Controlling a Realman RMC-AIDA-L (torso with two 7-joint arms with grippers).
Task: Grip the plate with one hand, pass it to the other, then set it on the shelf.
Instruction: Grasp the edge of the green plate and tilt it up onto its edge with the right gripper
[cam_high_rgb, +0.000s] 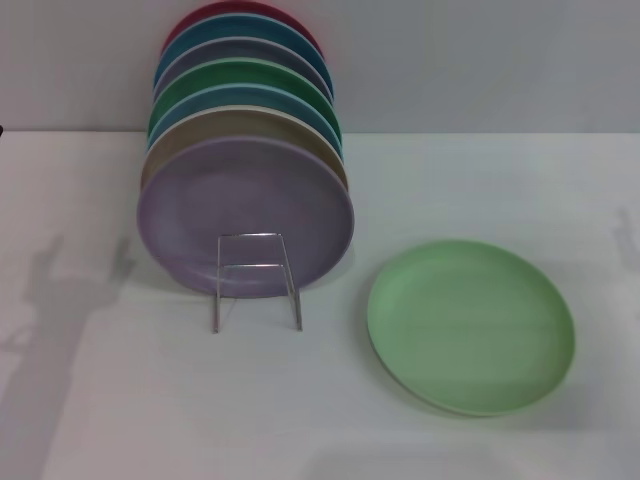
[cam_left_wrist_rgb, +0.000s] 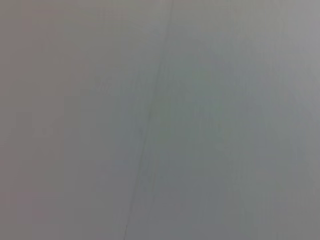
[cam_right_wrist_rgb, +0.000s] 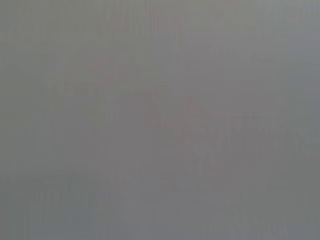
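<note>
Head view: plate (cam_high_rgb: 470, 325) flat, unheld.

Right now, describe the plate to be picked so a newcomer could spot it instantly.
On the white table, a row of coloured plates stands upright in a wire rack, the lavender plate at the front. To the right of that rack, nearer the camera, the pale mint-green plate lies by itself. It is the only plate lying flat and outside the rack. Neither gripper is in view.
</note>
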